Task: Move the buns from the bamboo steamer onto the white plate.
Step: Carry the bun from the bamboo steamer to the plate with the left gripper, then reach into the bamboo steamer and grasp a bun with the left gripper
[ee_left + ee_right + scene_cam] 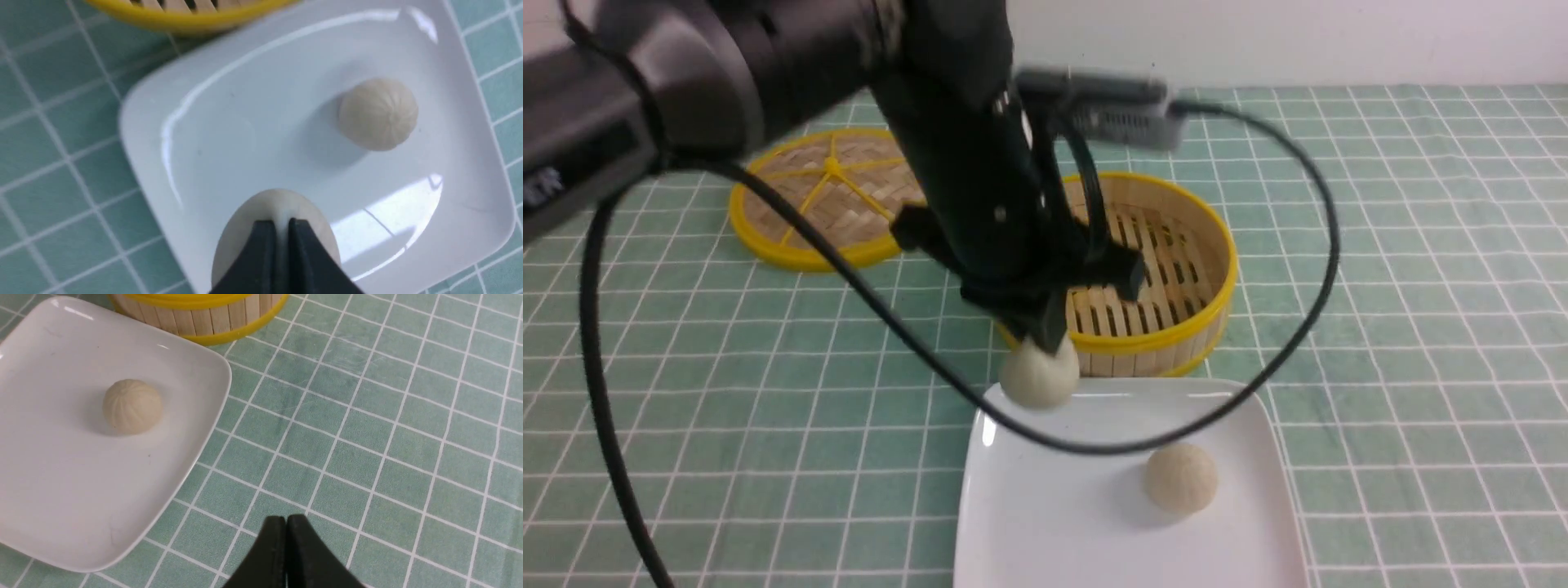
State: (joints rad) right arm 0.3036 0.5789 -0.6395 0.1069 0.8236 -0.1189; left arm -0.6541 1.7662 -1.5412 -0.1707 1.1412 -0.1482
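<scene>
Held bun (1039, 376) is pinched by its top in the closed left gripper (282, 226) over the far left corner of the white plate (1045, 523); judged light, soft, dentable, so a gentle crown pinch is advised; right gripper (286, 522) is seen closed, empty.

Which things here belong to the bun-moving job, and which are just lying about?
Job: held bun, left end effector, bun on the plate, white plate, bamboo steamer.
Lying about: steamer lid, green checked cloth.
</scene>
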